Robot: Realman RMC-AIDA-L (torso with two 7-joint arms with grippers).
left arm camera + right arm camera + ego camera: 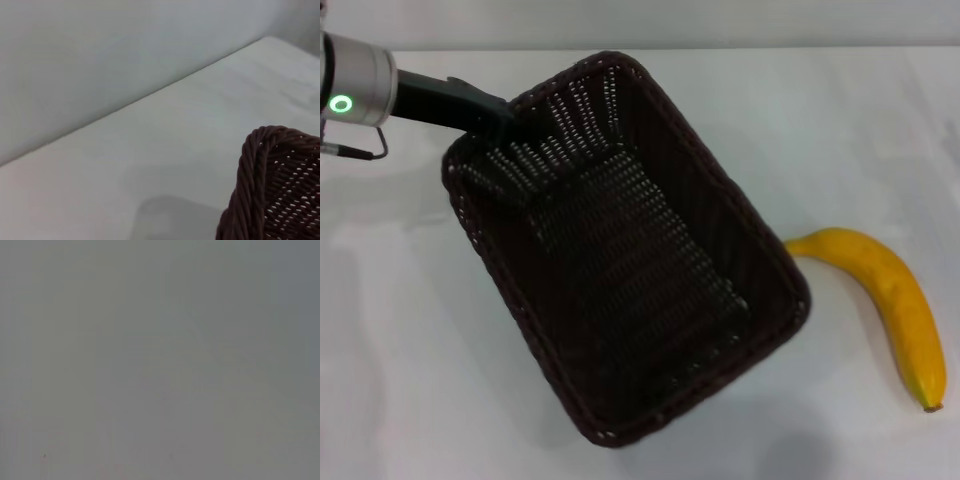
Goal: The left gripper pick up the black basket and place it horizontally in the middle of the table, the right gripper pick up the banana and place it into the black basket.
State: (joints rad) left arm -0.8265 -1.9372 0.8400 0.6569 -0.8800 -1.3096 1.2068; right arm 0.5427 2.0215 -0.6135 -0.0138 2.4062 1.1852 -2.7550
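Note:
The black basket point(765, 262) lies diagonally across the middle of the white table point(400, 360) and is empty. My left gripper point(506, 118) reaches in from the far left on its silver wrist with the green ring light. Its black fingers are closed on the basket's far-left braided rim. A corner of that rim shows in the left wrist view point(255, 170). The yellow banana point(895, 300) lies on the table to the right of the basket, and its stem end almost touches the basket's side. My right gripper is out of view.
The table's far edge point(770, 47) runs along the top of the head view, and it also shows in the left wrist view point(150, 95). The right wrist view shows only a plain grey surface.

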